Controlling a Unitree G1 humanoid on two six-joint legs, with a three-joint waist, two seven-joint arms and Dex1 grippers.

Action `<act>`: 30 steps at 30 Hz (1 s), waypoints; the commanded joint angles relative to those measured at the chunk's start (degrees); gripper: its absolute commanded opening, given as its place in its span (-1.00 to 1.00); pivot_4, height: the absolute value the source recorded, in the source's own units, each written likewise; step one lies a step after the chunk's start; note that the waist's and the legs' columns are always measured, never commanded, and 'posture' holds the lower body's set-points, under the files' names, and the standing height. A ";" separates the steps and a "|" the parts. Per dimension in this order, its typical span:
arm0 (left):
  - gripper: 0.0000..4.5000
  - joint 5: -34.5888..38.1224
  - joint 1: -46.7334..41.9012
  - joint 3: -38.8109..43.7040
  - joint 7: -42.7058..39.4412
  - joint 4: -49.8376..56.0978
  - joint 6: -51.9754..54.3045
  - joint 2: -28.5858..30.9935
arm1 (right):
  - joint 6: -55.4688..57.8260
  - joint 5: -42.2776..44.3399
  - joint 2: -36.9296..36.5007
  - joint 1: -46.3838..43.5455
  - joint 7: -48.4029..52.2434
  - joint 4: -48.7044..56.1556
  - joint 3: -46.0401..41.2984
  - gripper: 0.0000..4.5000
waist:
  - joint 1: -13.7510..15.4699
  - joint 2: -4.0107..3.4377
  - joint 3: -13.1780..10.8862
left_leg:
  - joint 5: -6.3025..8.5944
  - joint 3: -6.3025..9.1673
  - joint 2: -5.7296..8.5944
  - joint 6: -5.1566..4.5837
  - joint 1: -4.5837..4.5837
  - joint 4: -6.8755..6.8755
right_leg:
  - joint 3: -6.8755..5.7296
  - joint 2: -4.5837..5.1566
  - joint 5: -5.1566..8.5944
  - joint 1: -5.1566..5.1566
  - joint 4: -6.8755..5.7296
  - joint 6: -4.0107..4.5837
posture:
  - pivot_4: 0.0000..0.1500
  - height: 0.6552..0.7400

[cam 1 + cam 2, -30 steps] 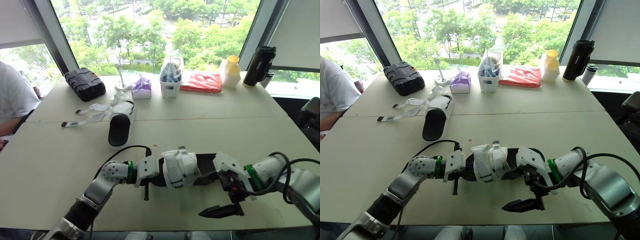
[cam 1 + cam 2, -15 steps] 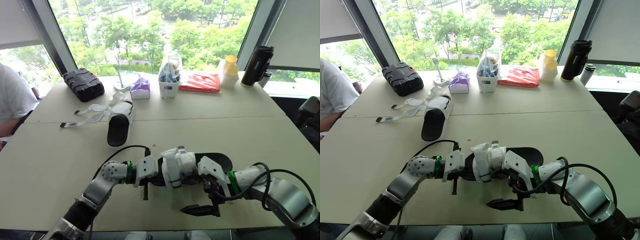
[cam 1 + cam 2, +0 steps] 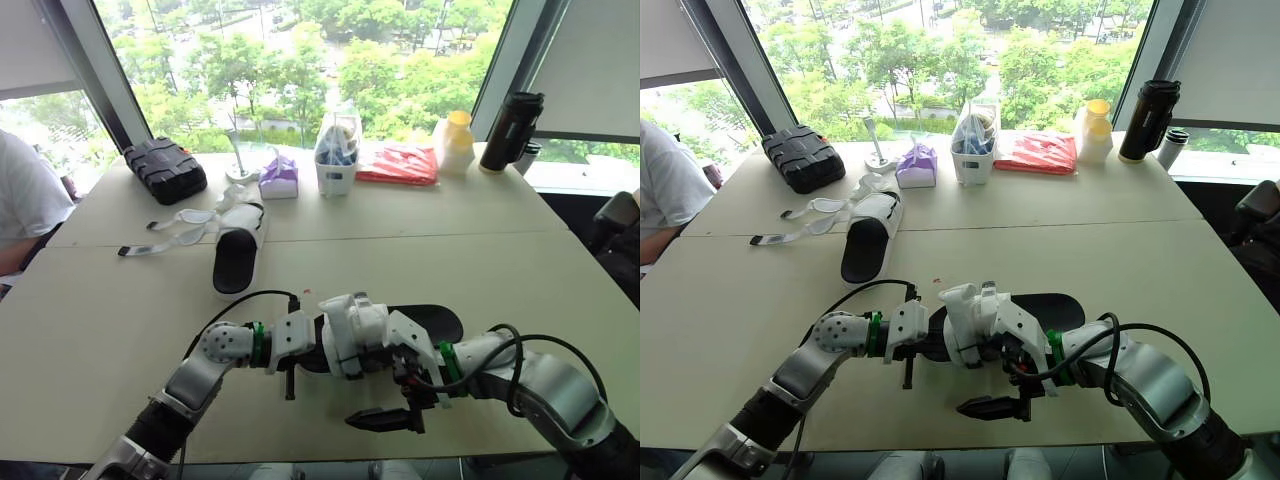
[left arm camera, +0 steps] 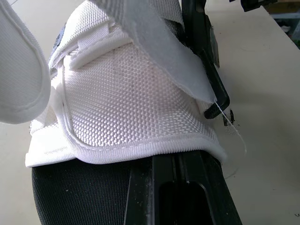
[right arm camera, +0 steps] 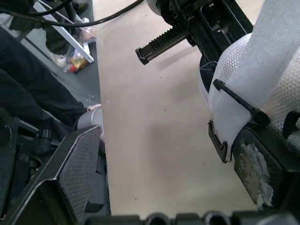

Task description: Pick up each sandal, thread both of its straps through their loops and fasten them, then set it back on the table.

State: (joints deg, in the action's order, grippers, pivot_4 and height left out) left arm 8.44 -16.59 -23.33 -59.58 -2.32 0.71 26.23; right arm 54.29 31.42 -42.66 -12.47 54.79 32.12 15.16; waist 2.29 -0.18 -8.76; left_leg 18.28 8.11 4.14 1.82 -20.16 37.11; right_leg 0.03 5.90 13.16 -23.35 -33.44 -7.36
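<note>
Your left gripper (image 3: 296,350) reaches in low over the table (image 3: 110,330) with the arm bent at the elbow. It is closed on one end of the sandal (image 3: 440,322), and one finger (image 4: 187,187) lies along the black sole and goes in under the white top part. Your right arm comes in from the other side, lying low and flat along the table. Your right gripper (image 3: 385,395) is opened wide and is not holding anything. One of its fingers (image 5: 260,159) rests against a white strap (image 5: 262,70) on the side of the sandal. The other finger (image 3: 378,420) sticks out over the bare table, toward the near edge. The sandal sits right between your two grippers. The other sandal (image 3: 240,255) lies well beyond your left gripper, with its loose straps (image 3: 170,235) spread flat beside it.
</note>
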 commanded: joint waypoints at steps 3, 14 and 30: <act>-1.00 -6.15 3.80 -4.11 1.03 -8.16 4.77 1.59 | 2.21 0.72 1.53 -2.64 -2.63 -1.36 -0.32 0.37 | 0.05 -0.05 0.01 | 0.00 0.00 0.00 0.00 0.00 0.00 | 0.00 0.00 0.00 -0.01 -0.01 0.00 | 1.00 1.00; -1.00 -6.09 3.79 -3.97 1.15 -8.12 4.96 1.11 | 2.58 -0.59 1.15 -3.60 -3.21 -3.47 2.55 -0.99 | 0.14 -0.07 0.05 | 0.00 0.03 0.06 -0.01 -0.02 0.00 | -0.01 0.03 -0.01 0.00 0.01 0.00 | 1.00 1.00; -1.00 -6.10 5.68 -4.63 1.09 -5.90 6.33 2.55 | -6.46 -4.47 -14.92 1.91 13.84 1.56 14.43 -0.99 | 0.24 0.15 0.38 | 0.21 0.06 0.10 -0.29 -0.06 -0.09 | -0.07 0.05 0.05 0.05 0.23 -0.41 | 1.00 1.00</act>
State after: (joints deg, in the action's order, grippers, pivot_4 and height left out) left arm 8.46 -15.37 -23.82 -58.55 -0.68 0.76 25.67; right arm 48.02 27.12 -56.87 -11.80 66.19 32.64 27.00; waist 2.53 -0.03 -8.39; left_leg 18.50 8.18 4.24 1.54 -20.27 37.01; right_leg -0.04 5.95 13.21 -23.31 -33.20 -7.77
